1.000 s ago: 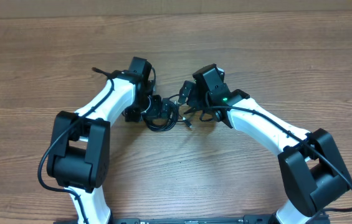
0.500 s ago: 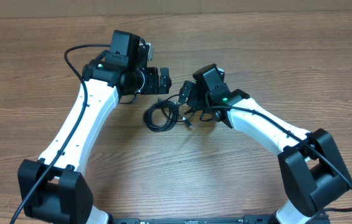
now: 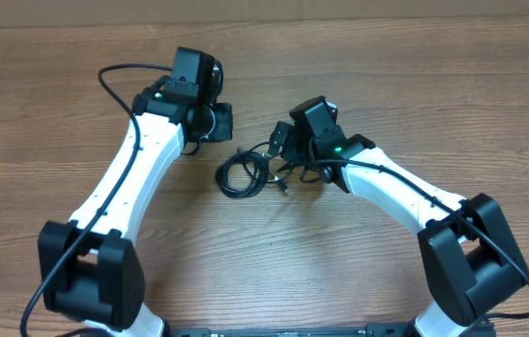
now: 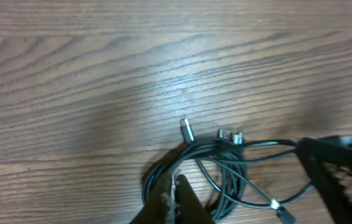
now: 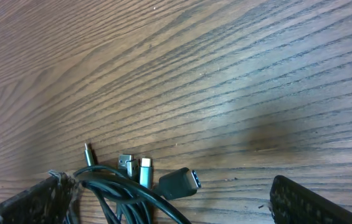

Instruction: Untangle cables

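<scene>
Left arm pose: the left arm (image 3: 138,178) reaches forward from its base in one long line, with the wrist bent toward the table centre.
Left gripper state: the left gripper (image 3: 223,122) has its fingers (image 4: 174,200) pressed together, with no gap visible in the left wrist view.
Left gripper position: it is behind and to the left of the coil, apart from it in the overhead view.
Right arm pose: the right arm (image 3: 390,187) angles inward from its base, with the wrist low at the right edge of the coil.
Right gripper state: the right gripper (image 3: 281,143) is spread wide, with its fingers (image 5: 316,200) at opposite edges of the right wrist view.
Cable location: the cables (image 3: 242,174) lie on the table (image 3: 386,75) as one small tangled coil, between the two grippers and nearer the right one.
Plug ends: several plug ends (image 5: 139,167) stick out of the coil and lie between the right fingers.
Change, left arm: one second ago it was folded, with the gripper down at the coil. It has since stretched out and lifted clear.
Change, left gripper: it was spread half a second ago and is now closed.
Change, right arm: same pose as before.
Change, cables: the coil is in the same place and now fully exposed.
</scene>
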`<state>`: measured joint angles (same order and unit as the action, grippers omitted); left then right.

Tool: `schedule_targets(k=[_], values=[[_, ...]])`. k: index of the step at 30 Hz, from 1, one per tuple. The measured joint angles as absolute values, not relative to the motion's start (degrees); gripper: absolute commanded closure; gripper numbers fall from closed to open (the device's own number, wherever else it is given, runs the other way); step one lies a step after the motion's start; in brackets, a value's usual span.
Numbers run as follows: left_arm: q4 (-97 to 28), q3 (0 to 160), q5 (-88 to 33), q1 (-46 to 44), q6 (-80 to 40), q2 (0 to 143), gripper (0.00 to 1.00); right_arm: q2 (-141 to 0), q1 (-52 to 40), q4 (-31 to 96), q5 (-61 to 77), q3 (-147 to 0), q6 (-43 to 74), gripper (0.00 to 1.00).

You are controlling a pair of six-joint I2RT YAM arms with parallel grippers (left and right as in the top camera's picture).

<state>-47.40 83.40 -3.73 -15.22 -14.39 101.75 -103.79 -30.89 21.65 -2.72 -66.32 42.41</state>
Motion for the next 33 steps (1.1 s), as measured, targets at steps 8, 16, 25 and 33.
schedule_targets(k=[8,16,25,33], values=[[-45.41,83.22,-5.5,-15.22,-14.33,109.3,0.95,-103.79,-30.89,21.67,-2.74,-66.32,42.41,0.0],[-44.82,82.81,-7.38,-14.79,-14.13,112.2,0.94,-103.79,-30.89,21.67,-2.74,-66.32,42.44,0.0],[-44.69,82.83,-7.46,-13.45,-13.21,112.2,0.92,-103.79,-30.89,21.65,-2.74,-66.32,42.44,0.0],[-44.71,82.81,-7.44,-13.41,-13.08,112.2,0.92,-103.79,-30.89,21.67,-2.74,-66.32,42.41,0.0]])
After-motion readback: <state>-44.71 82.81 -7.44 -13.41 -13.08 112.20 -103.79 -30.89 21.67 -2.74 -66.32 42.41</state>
